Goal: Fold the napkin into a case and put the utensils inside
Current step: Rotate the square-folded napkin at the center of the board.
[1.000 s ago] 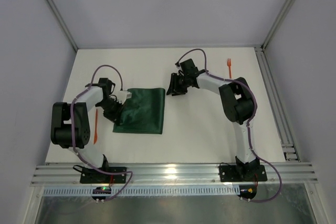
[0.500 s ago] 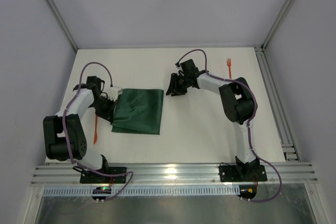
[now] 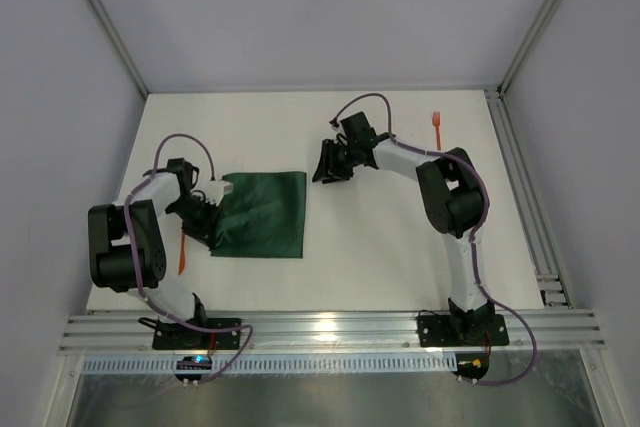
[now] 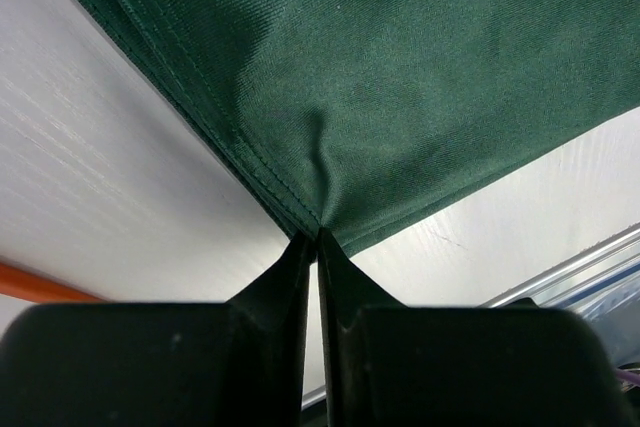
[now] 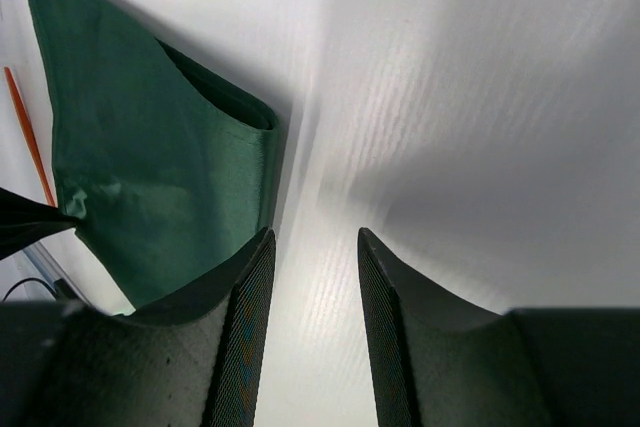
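Left claw (image 4: 318,237) clamped on napkin's (image 3: 262,215) left edge; right claw (image 5: 315,235) parted, empty.
Folded green napkin lies flat, left of centre; right claw hangs just off its far-right corner. Orange utensil (image 3: 182,252) just left of napkin.

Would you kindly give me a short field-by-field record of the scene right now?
napkin: dark green, folded
left fingers: shut on napkin's left edge
right fingers: open, empty, right of napkin
first utensil: orange, far right, untouched
second utensil: orange, left of napkin
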### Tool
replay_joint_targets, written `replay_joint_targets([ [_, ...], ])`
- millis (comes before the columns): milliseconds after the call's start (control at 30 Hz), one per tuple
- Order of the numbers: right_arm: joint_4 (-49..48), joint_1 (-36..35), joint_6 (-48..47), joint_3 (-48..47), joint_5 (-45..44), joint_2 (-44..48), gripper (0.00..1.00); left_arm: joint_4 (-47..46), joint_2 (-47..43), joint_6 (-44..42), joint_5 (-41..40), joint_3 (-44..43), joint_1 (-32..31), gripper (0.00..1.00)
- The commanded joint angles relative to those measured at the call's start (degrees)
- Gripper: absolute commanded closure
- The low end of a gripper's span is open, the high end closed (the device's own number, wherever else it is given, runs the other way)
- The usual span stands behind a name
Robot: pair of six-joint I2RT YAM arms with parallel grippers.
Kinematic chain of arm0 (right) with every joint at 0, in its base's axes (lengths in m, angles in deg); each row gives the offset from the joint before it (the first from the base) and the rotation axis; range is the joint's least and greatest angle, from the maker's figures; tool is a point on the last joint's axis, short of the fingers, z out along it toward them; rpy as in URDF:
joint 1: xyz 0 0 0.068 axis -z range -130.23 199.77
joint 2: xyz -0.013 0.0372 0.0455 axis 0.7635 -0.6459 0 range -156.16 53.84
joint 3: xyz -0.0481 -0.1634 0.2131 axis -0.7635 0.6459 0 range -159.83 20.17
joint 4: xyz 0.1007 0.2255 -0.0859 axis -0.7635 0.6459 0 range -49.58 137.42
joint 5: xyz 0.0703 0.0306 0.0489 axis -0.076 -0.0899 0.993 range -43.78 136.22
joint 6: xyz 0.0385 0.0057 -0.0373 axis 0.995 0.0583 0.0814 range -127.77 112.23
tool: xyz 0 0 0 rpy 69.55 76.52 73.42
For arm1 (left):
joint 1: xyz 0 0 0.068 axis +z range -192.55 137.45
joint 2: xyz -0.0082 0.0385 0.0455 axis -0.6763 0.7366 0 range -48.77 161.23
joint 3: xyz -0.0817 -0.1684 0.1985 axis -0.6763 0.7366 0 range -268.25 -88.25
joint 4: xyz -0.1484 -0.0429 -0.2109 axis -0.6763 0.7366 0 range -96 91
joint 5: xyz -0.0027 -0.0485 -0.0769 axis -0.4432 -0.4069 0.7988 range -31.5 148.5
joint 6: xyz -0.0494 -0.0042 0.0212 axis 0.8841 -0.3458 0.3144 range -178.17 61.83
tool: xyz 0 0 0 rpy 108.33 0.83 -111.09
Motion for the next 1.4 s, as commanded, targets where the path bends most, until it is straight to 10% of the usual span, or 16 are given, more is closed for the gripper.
replay_joint_targets([
  [0, -0.63, -0.73, -0.83, -3.15, 1.01, 0.68, 0.57, -1.54, -0.7, -0.14, 0.42, 0.65, 0.27, 0.94],
  [600, 7.71, -1.43, 2.77, -20.63, 10.14, -14.26, 0.55, -0.05, -1.58, -0.93, -0.55, 1.09, 0.18, 0.96],
  [933, 5.79, -1.35, 3.04, -17.75, 9.88, -12.25, 0.88, 0.74, -2.28, -1.72, -0.55, 0.74, 0.27, 0.93],
  [1367, -5.11, 0.5, 3.92, 6.14, 4.88, 4.61, 0.96, 8.21, -8.17, -2.43, 6.39, -6.98, 1.67, 0.51],
])
